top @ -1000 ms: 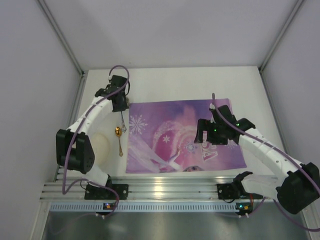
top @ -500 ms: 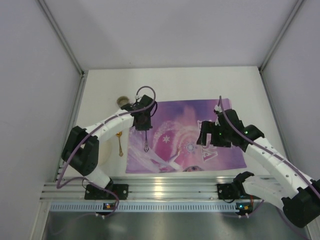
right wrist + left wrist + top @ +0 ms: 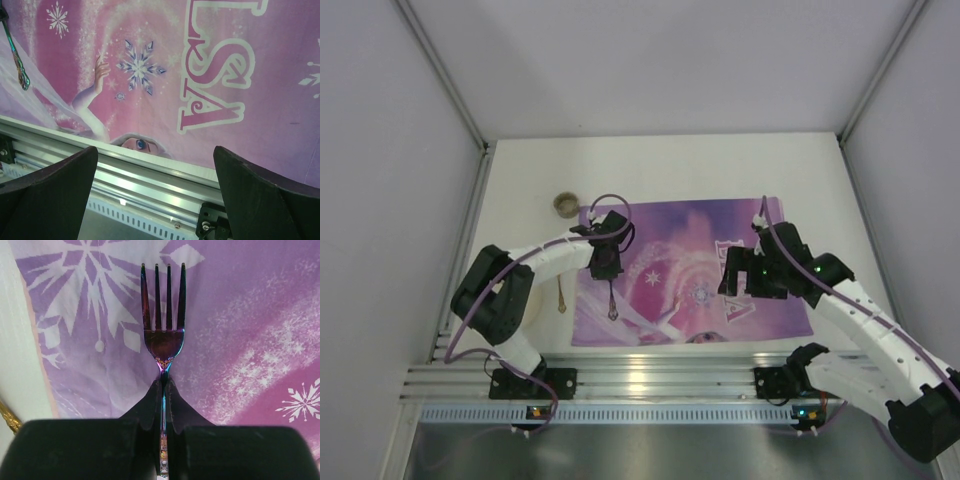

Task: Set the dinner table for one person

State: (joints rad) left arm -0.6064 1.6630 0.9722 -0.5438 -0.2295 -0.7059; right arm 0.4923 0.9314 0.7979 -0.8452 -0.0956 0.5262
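The dinner table [image 3: 680,165] is a white tabletop with a purple snowflake placemat [image 3: 680,250] on it. My left gripper [image 3: 604,268] is shut on an iridescent fork [image 3: 611,303] and holds it over the placemat's left part. In the left wrist view the fork [image 3: 163,335] points away from the closed gripper [image 3: 164,390], tines over the placemat [image 3: 240,315]. My right gripper [image 3: 744,278] is open and empty above the placemat's right part. In the right wrist view its fingers [image 3: 45,190] stand wide apart over the placemat's near edge [image 3: 225,60], and the fork [image 3: 16,57] shows at top left.
A gold spoon [image 3: 560,292] lies left of the placemat, beside a cream plate [image 3: 528,305] partly under my left arm. A small round cup [image 3: 565,204] stands behind the placemat's left corner. The metal rail [image 3: 650,380] runs along the near edge.
My left gripper carried the fork from the table left of the placemat to over the placemat's left part, uncovering the small cup. My right gripper shifted slightly.
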